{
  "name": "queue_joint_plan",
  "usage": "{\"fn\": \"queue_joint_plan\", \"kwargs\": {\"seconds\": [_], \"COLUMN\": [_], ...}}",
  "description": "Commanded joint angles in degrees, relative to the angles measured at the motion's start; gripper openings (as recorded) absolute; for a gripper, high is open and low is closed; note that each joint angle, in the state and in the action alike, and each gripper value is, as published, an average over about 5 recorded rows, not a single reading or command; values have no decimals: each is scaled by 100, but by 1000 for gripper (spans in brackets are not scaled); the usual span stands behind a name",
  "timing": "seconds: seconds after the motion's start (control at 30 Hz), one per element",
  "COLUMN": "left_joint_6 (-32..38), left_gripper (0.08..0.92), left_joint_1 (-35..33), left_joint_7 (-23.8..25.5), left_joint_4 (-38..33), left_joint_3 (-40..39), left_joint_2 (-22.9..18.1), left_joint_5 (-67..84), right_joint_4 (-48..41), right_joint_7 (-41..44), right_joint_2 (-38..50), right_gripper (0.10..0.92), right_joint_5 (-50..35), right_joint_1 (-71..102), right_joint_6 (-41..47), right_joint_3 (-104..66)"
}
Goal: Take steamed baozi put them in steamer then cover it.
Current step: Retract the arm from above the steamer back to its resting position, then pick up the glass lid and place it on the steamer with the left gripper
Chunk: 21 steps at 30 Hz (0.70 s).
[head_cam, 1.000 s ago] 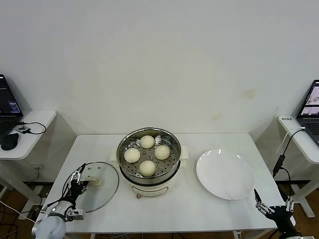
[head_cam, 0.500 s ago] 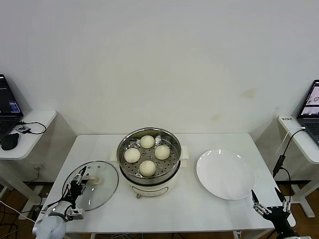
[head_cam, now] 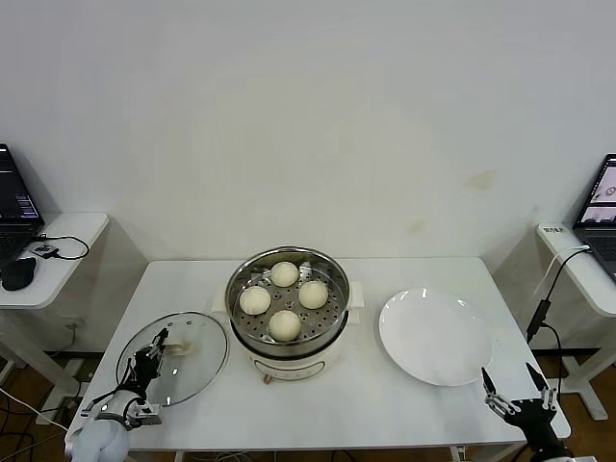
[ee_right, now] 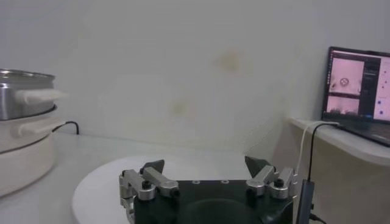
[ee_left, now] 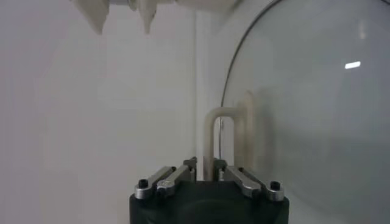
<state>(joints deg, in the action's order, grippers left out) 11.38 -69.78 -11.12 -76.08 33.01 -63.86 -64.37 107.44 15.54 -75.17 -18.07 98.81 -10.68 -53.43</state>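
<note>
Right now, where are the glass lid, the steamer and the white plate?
glass lid (head_cam: 183, 361): head view, on the glass dome.
steamer (head_cam: 332, 327): head view, on the steel rim.
white plate (head_cam: 433, 337): head view, on its bare middle.

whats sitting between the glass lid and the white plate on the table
The steamer, open, with four buns on its tray, stands between the lid and the plate. The head view shows it.
</note>
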Motion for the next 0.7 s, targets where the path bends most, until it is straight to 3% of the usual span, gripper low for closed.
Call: {"fn": "queue_joint_plan", "kwargs": {"seconds": [0.03,0.27,0.47,0.7], "left_joint_6": [11,-132,-300,-463], "left_gripper": [143,143,143,143], "left_joint_1": [-134,-595,-993,-966], "left_joint_7": [-332,-269,66,650], "left_joint_4": [-278,-1142,-1697,-2159], "left_joint_3": [169,634,1114,1597], "left_joint_2": [9,127,373,790], "left_joint_5": [208,364,545,760], "right_joint_4": [-63,-95,-122,-133], "right_joint_7": [12,24,30,31], "right_joint_2": [-5,-4,23,47], "right_gripper": [823,823,823,823], "right_joint_5": [100,189,197,212], "right_joint_1": [-9,-1,-14,-41], "right_joint_6": [-21,-47,-57,-56], "right_joint_3": [40,122,157,258]}}
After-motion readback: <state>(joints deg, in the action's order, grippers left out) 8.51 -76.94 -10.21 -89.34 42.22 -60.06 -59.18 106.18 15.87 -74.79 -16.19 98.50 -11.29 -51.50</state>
